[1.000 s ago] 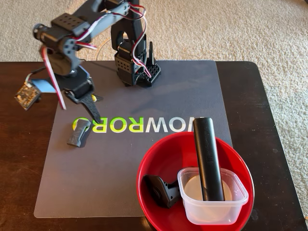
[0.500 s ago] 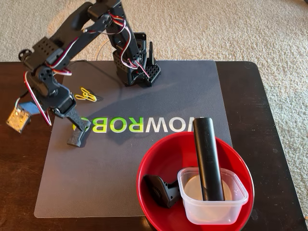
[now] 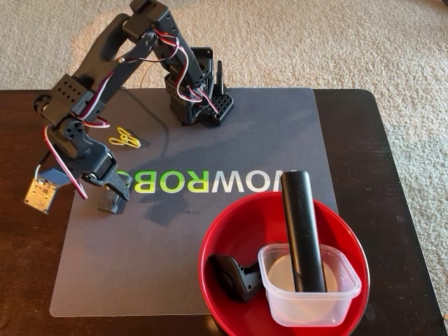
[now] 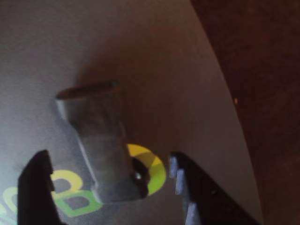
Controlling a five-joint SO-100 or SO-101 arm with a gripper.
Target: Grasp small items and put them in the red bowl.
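A dark grey plastic part (image 3: 106, 205) lies on the grey mat's left side, over the yellow end of the lettering. My gripper (image 3: 114, 190) is lowered right over it. In the wrist view the part (image 4: 101, 140) lies between the fingers of my open gripper (image 4: 108, 161), with a gap on each side. The red bowl (image 3: 210, 241) sits at the front right. It holds a slim black remote (image 3: 301, 224), a clear square tub (image 3: 311, 304) with a small white bowl (image 3: 280, 273) inside, and another dark grey part (image 3: 234, 276).
The grey mat (image 3: 175, 259) covers most of the dark wooden table (image 3: 392, 182). A small yellow item (image 3: 126, 138) lies on the mat near its left edge. The arm's base (image 3: 199, 101) stands at the mat's far edge. Carpet lies beyond the table.
The arm swung left and came down; the gripper went from just above the dark grey part to straddling it. The bowl and its contents did not move.
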